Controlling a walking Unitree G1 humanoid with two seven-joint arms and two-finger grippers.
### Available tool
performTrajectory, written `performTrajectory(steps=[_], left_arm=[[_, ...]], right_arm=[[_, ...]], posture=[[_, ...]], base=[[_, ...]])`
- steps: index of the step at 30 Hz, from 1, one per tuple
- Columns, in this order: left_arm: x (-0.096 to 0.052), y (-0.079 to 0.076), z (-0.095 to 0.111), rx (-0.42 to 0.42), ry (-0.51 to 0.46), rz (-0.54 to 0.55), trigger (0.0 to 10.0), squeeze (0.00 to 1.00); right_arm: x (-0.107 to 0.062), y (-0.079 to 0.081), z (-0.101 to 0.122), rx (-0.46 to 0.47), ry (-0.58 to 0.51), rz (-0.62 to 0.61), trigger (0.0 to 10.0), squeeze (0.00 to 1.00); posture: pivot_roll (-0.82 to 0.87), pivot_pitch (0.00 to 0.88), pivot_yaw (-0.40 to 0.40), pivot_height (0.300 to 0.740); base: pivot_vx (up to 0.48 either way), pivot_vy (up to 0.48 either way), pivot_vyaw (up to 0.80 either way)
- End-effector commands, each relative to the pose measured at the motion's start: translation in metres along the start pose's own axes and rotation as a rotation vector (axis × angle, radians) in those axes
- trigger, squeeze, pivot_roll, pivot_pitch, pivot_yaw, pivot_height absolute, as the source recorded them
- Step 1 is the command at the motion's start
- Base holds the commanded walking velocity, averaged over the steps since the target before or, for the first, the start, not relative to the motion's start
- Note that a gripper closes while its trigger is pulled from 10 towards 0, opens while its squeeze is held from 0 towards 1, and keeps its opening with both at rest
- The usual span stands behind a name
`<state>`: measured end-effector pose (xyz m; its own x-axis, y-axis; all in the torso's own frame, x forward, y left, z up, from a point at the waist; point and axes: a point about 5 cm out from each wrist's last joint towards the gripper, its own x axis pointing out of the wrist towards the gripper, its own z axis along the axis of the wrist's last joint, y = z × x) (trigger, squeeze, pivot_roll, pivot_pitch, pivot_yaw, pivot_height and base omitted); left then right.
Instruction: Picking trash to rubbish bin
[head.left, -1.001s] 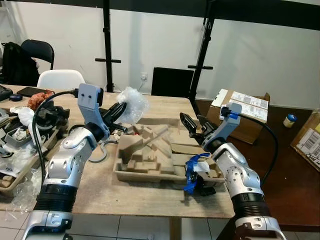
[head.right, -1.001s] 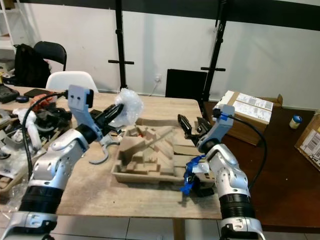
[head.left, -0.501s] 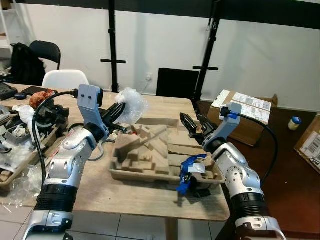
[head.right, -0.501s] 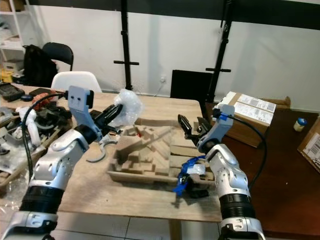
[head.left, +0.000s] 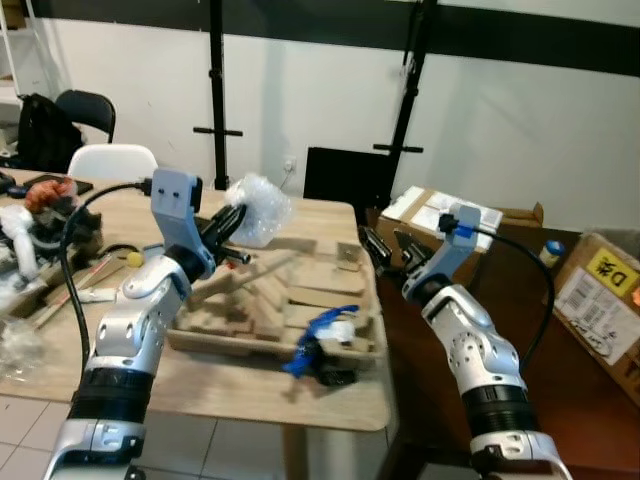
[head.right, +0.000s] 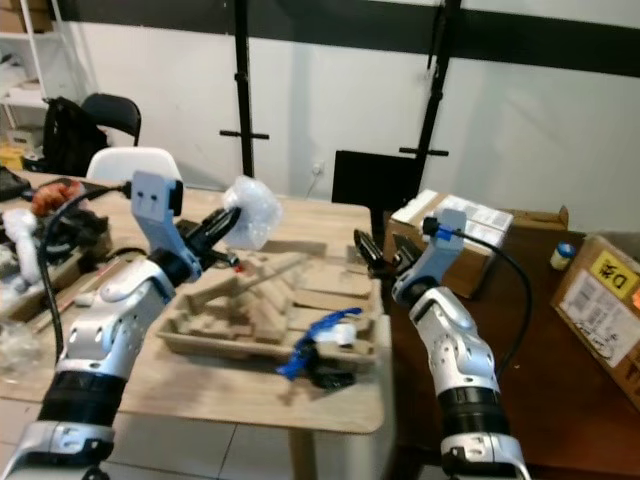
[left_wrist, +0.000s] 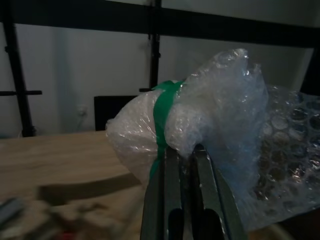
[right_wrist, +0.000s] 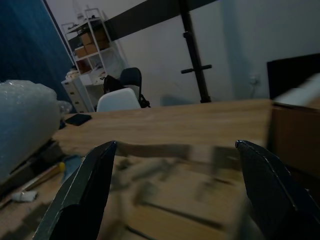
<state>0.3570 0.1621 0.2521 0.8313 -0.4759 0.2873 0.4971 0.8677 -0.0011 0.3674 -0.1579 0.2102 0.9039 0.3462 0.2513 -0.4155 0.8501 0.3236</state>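
Above the wooden table (head.left: 200, 385), left gripper (head.left: 232, 218) jaws pinch bubble wrap (head.left: 256, 208); right gripper (head.left: 385, 245) jaws gape empty.

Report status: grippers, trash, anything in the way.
Left gripper shut on bubble wrap bundle, raised above wooden table. Right gripper open, empty, past the table's edge. Cardboard tray and blue scrap on table; cardboard boxes on dark brown table.
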Motion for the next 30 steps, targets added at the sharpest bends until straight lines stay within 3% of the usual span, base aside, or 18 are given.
performTrajectory(steps=[1,13,19,26,30], left_arm=[[0.0018,-0.0032,0.0001,0.004,-0.002,-0.019,10.0,0.00],[0.0020,-0.0011,0.0000,-0.002,-0.001,-0.013,10.0,0.00],[0.0025,-0.0003,-0.0024,-0.053,0.034,-0.003,10.0,0.00],[0.0013,0.0032,-0.0009,-0.043,0.031,0.012,10.0,0.00],[-0.0001,0.0052,-0.0002,-0.021,0.027,0.018,10.0,0.00]], right_arm=[[-0.0006,-0.0027,0.0034,-0.007,-0.007,-0.007,10.0,0.00],[-0.0010,-0.0034,0.0049,-0.012,-0.007,-0.004,10.0,0.00],[-0.0016,-0.0051,0.0060,-0.012,-0.007,-0.006,10.0,0.00],[-0.0011,-0.0046,0.0050,-0.011,-0.006,-0.005,10.0,0.00],[-0.0008,-0.0046,0.0050,-0.011,-0.006,-0.005,10.0,0.00]], posture=[[0.09,0.009,-0.055,0.740],[0.08,0.010,-0.056,0.740],[0.08,0.012,-0.056,0.740],[0.09,0.012,-0.055,0.740],[0.08,0.013,-0.053,0.740]], base=[[0.000,-0.480,0.00],[0.000,-0.479,0.00],[0.000,0.240,0.00],[0.000,0.480,0.00],[0.000,0.000,0.00]])
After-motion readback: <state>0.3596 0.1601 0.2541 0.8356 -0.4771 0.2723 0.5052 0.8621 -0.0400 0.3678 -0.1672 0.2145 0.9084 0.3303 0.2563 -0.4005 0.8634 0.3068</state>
